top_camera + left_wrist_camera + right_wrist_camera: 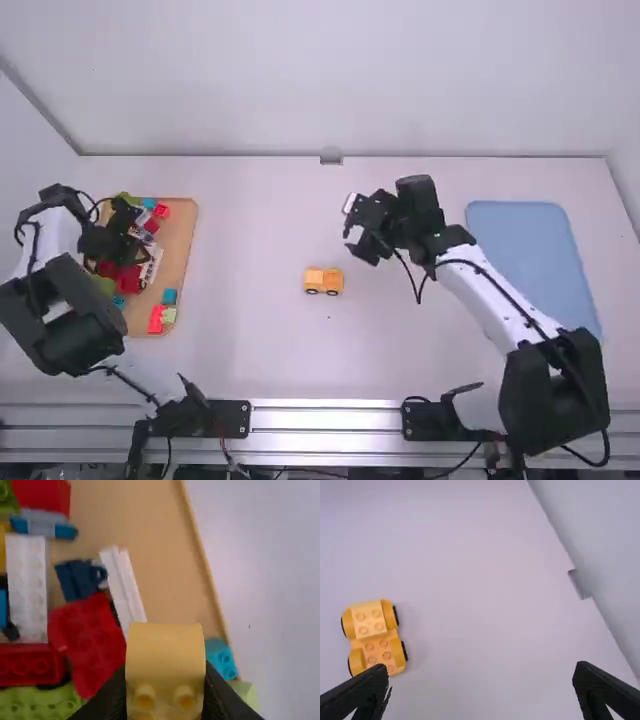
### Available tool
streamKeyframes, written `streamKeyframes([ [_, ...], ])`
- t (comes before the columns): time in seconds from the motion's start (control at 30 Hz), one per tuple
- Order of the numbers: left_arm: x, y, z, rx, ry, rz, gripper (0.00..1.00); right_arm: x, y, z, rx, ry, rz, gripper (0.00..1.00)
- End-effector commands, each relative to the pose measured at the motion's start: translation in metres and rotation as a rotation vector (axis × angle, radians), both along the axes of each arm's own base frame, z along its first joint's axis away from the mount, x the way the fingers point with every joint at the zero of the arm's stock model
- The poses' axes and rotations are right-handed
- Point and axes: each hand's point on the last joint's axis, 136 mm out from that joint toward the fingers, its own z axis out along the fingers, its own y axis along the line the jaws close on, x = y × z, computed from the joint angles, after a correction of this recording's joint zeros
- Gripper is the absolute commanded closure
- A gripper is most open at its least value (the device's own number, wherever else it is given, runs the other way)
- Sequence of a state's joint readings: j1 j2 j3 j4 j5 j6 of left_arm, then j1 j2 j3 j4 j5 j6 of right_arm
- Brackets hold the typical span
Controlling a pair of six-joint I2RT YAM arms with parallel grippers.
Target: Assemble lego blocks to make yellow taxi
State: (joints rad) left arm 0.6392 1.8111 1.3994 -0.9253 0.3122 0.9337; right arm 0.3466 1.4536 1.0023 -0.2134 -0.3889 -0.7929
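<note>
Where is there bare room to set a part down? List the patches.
Table between the wooden tray and yellow vehicle; table between that vehicle and the back wall; the blue mat beside the right arm. Crowded: the tray's left side, thick with blocks, where the left gripper holds a yellow block.

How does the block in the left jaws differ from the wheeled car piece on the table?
The yellow block is held in the left jaws above the tan tray; the yellow car piece stands on the table. The car piece has black wheels, while the block shows none. The block shows two studs, the car piece two sets of four. Both are yellow and studded.
</note>
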Motion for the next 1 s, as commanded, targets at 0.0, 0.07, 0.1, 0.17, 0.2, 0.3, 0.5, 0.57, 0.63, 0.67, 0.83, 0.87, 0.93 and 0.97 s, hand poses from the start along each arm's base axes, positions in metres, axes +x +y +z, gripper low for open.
streamKeyframes([
  [0.0, 0.020, -0.038, 0.018, -0.037, -0.068, -0.075, 0.81, 0.002, -0.002, 0.020, 0.066, 0.015, -0.066, 0.02],
  [0.07, 0.034, -0.064, 0.023, -0.022, -0.094, -0.156, 0.81, 0.003, -0.008, 0.027, 0.105, 0.037, -0.117, 0.02],
  [0.1, 0.044, -0.082, 0.025, -0.011, -0.115, -0.215, 0.83, 0.002, -0.013, 0.030, 0.119, 0.047, -0.141, 0.02],
  [0.17, 0.056, -0.107, 0.027, 0.001, -0.141, -0.290, 0.87, 0.000, -0.019, 0.034, 0.132, 0.058, -0.156, 0.02],
  [0.2, 0.062, -0.120, 0.028, 0.006, -0.155, -0.327, 0.88, -0.002, -0.020, 0.036, 0.141, 0.064, -0.155, 0.02],
  [0.3, 0.075, -0.175, 0.031, 0.015, -0.198, -0.488, 0.87, -0.009, -0.030, 0.042, 0.173, 0.062, -0.156, 0.02],
  [0.5, 0.086, -0.273, 0.039, 0.034, -0.292, -0.707, 0.83, -0.011, -0.068, 0.047, 0.285, 0.022, -0.350, 0.02],
  [0.57, 0.084, -0.305, 0.042, 0.023, -0.322, -0.763, 0.85, -0.014, -0.082, 0.047, 0.326, 0.004, -0.423, 0.02],
  [0.63, 0.080, -0.336, 0.042, 0.017, -0.351, -0.838, 0.86, -0.022, -0.092, 0.048, 0.372, -0.023, -0.464, 0.02],
  [0.67, 0.079, -0.348, 0.041, 0.014, -0.359, -0.864, 0.86, -0.025, -0.096, 0.048, 0.392, -0.033, -0.480, 0.02],
  [0.83, 0.068, -0.395, 0.027, 0.032, -0.357, -0.948, 0.78, -0.044, -0.124, 0.049, 0.478, -0.120, -0.620, 0.02],
  [0.87, 0.064, -0.406, 0.024, 0.027, -0.357, -0.971, 0.78, -0.050, -0.130, 0.049, 0.494, -0.143, -0.648, 0.02],
  [0.93, 0.057, -0.420, 0.016, 0.019, -0.346, -1.005, 0.78, -0.058, -0.135, 0.050, 0.510, -0.180, -0.664, 0.02],
  [0.97, 0.053, -0.429, 0.011, 0.017, -0.336, -1.028, 0.78, -0.063, -0.138, 0.051, 0.528, -0.201, -0.676, 0.02],
])
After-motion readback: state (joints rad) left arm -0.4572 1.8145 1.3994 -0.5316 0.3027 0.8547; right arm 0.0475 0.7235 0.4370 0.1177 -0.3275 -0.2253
